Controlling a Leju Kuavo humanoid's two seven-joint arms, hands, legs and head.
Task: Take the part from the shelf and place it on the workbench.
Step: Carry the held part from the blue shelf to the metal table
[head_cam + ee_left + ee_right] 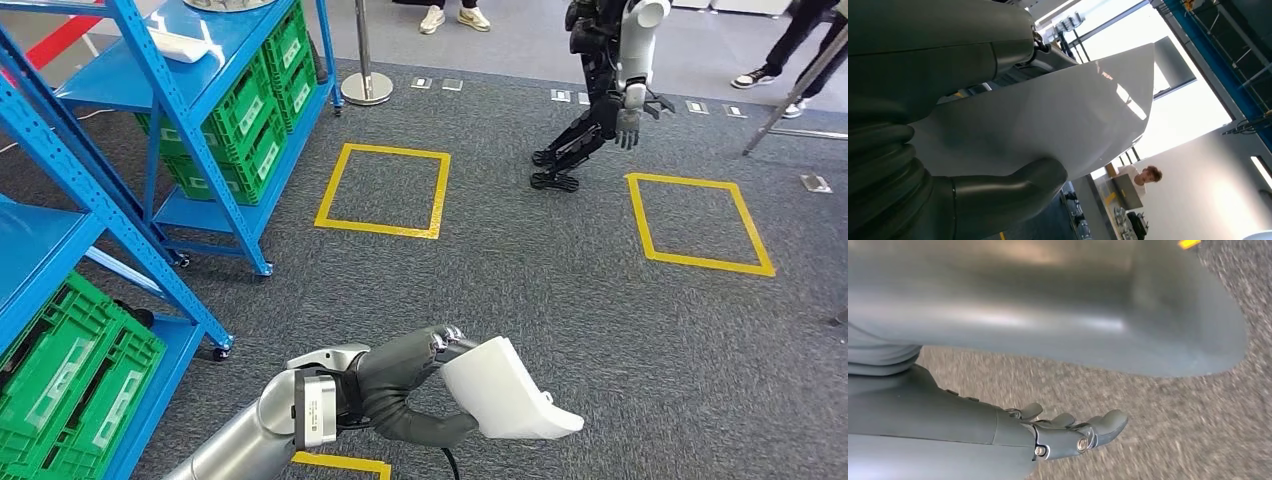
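The white moulded part (508, 393) is clasped in the left hand (410, 385), fingers over its upper face and thumb under it, and is carried low over the grey carpet (560, 290). The right hand (1068, 432) is seen hanging over the carpet, its fingers loosely curled with nothing in them. The carry step is judged to be in hand, the part being already off the blue shelf rack (120, 150). A turn toward the workbench is called for next. Open floor is offered ahead; the rack's frame lies close on the left, and another humanoid robot (610, 90) stands further off.
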